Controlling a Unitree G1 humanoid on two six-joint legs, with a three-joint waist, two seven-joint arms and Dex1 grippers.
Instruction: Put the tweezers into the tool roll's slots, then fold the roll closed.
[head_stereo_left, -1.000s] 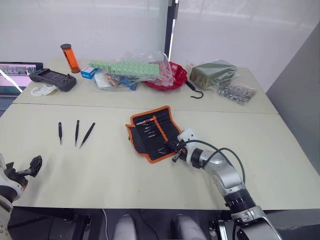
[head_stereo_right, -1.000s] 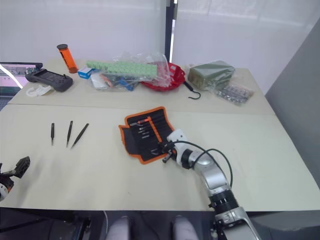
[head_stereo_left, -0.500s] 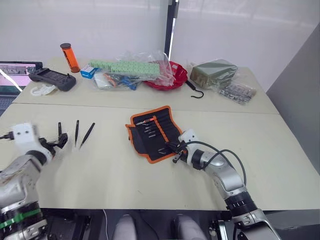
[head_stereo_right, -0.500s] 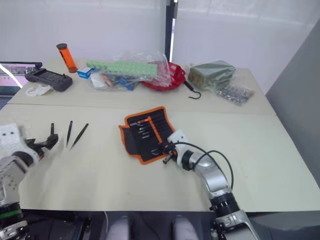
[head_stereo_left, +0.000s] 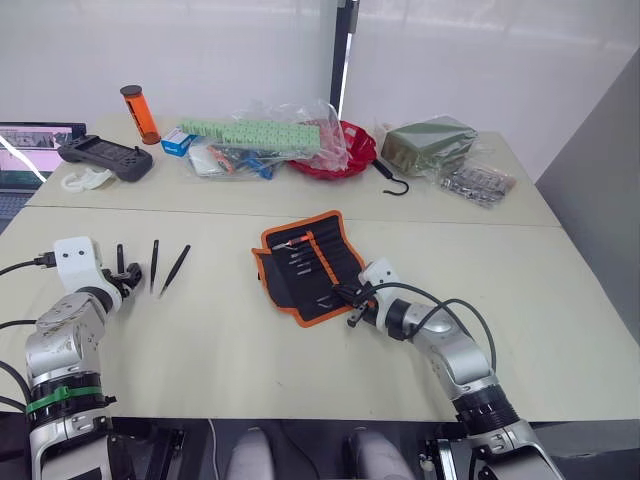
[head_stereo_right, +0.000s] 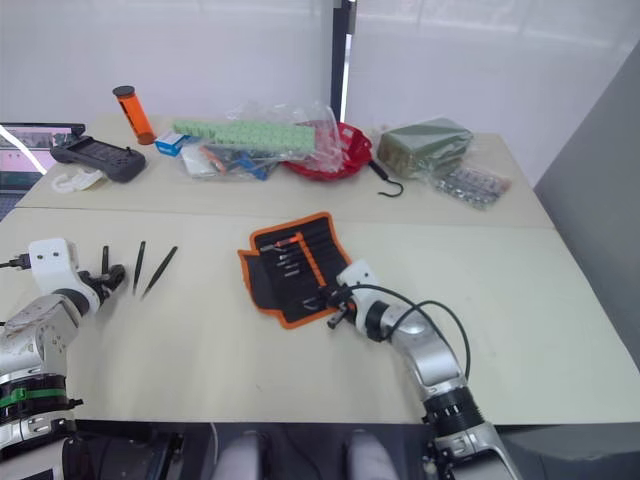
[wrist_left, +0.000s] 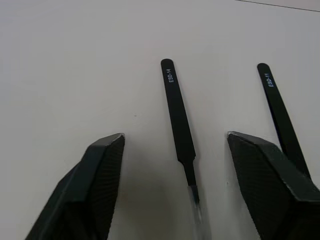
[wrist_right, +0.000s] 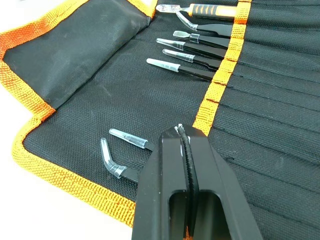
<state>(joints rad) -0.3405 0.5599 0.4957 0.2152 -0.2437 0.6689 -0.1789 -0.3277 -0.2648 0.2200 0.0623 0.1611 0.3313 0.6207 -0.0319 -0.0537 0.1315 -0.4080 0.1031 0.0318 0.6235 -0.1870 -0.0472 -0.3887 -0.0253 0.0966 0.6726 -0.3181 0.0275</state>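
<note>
Beige tabletop (head_stereo_left: 230, 330) | roll (head_stereo_left: 306, 264) unfolded mid-table | my left gripper (wrist_left: 175, 165) spread wide astride a loose tweezer (wrist_left: 178, 125), left of roll | right gripper (wrist_right: 186, 165) closed, empty, over roll's near edge

The right tool (wrist_right: 186, 150), fingers pressed together, sits over the open tool roll (wrist_right: 90, 85). Tweezers (wrist_right: 187, 57) poke from slots (wrist_right: 280, 75) at one o'clock.

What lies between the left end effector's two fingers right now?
In the left wrist view, the left end effector is open with one of the tweezers lying on the bare table between its fingers, untouched.
</note>
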